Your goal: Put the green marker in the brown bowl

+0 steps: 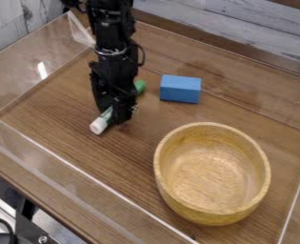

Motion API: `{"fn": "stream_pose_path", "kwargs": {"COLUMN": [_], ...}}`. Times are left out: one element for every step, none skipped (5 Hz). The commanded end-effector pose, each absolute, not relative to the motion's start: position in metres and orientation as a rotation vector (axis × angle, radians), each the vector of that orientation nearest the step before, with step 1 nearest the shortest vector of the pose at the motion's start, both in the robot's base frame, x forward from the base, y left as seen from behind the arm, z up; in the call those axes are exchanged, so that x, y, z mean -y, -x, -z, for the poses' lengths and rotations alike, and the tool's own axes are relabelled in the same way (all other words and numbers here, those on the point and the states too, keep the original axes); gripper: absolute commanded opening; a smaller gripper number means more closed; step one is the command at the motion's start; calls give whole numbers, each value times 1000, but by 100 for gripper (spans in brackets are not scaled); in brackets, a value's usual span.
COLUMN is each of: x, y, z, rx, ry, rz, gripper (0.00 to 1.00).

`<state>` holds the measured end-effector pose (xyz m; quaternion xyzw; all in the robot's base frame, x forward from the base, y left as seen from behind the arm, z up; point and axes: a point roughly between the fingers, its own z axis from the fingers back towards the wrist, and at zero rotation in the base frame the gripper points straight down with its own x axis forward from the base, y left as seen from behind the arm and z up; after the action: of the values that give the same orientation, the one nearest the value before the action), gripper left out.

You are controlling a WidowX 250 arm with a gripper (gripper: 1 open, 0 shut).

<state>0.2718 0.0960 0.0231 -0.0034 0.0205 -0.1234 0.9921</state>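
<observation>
The black gripper (112,108) covers the middle of the green marker (103,124); how far its jaws are open, or whether they grip, I cannot tell.

The black gripper (111,103) was at the marker (101,123) on the wooden table (82,172), and its fingers covered the middle part of it. The white end pointed toward the near left side, and some green showed beyond the fingers. The brown bowl (212,173) stood to the right, well apart from the marker. A blue block (180,89) lay behind the bowl, and it did not touch the bowl.
</observation>
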Motion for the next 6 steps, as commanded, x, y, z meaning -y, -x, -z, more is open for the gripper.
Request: {"fn": "stream_pose_path", "kwargs": {"x": [-100,-97,-95,-93,-90,-87], "y": [-276,-275,-274,-273,-272,-271], "z": [-32,-38,-44,-51,-59,-68], "rx": [-6,-6,-4,-1,-15,-27], "ry": [-10,-15,-19,-23,-26,-30], "rz": [247,245,244,243,232,218], "gripper": [0,0,0,0,0,0]}}
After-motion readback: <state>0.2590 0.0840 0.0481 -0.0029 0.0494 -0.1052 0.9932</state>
